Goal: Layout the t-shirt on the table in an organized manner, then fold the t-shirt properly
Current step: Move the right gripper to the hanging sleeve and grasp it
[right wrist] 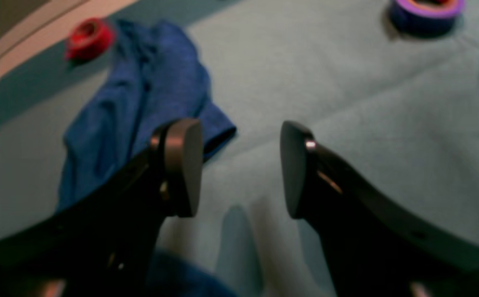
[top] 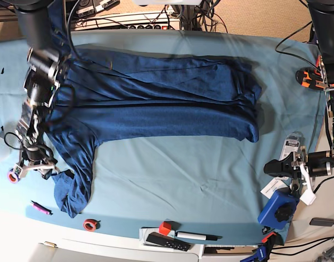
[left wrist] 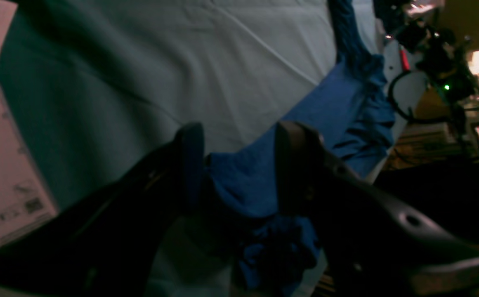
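Note:
The dark blue t-shirt (top: 156,103) lies spread lengthwise across the far half of the table (top: 183,180), wrinkled, with one sleeve (top: 74,191) hanging toward the front left. My right gripper (top: 35,166) hovers just left of that sleeve. In the right wrist view this gripper (right wrist: 241,165) is open over bare teal cloth, with the sleeve (right wrist: 148,82) to its left. In the left wrist view my left gripper (left wrist: 239,165) has its jaws partly open, and blue shirt fabric (left wrist: 338,111) lies between and under the fingers. The left arm (top: 320,162) stands at the table's right side.
A red tape roll (top: 90,224) and a purple tape roll (top: 13,176) lie at the front left. A pink marker (top: 40,208), red cube (top: 165,227), black remote (top: 167,241) and pen (top: 197,236) line the front edge. A white card (top: 291,145) and blue clamp (top: 277,210) sit at right.

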Tool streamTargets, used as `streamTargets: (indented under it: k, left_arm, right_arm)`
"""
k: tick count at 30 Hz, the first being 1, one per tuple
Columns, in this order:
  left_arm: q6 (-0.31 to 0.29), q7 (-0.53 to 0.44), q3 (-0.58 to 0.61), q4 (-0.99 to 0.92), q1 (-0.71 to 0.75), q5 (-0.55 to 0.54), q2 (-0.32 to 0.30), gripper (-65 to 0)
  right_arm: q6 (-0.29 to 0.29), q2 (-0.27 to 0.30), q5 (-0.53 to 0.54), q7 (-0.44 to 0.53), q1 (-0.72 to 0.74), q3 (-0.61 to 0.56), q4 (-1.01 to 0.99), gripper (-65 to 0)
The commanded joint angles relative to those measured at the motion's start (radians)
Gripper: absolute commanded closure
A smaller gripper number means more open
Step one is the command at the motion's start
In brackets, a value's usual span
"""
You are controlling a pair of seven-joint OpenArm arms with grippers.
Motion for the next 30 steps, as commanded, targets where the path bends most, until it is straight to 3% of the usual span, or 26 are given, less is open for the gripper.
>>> streamTargets:
  k: [1, 8, 12, 15, 20, 23, 30]
  left_arm:
    - [-0.001, -0.014, -0.005, 0.013, -0.033, -0.027, -0.017, -29.4]
    - [-0.001, -0.014, -0.005, 0.013, -0.033, -0.027, -0.017, -29.4]
    - [-0.001, -0.015, -0.005, 0.013, -0.033, -0.027, -0.021, -29.4]
    - [-0.001, -0.014, -0.005, 0.013, -0.033, -0.027, -0.019, -29.4]
    - [-0.001, -0.014, -0.005, 0.013, -0.033, -0.027, -0.020, -29.4]
    - [-0.001, -0.014, -0.005, 0.013, -0.033, -0.027, -0.020, -29.4]
    - [-0.001, -0.014, -0.005, 0.013, -0.033, -0.027, -0.019, -29.4]
  right_arm:
    - [-0.006, 0.018, -0.007, 0.050, 0.052, 0.003, -0.017, -30.2]
    - [-0.023, 0.014, -0.039, 0.096, 0.125, 0.003, -0.095, -30.1]
    - [-0.121, -0.002, -0.039, 0.089, 0.121, 0.003, -0.095, -30.1]
    - [-0.158, -0.016, -0.040, 0.097, 0.118, 0.003, -0.111, -30.1]
    - [-0.154, -0.018, -0.039, 0.105, 0.126, 0.003, -0.158, -30.1]
    - [-0.113, -0.021, -0.039, 0.133, 0.130, 0.001, -0.213, -30.1]
    - [-0.093, -0.064, -0.039, 0.209, 0.130, 0.001, -0.239, -30.1]
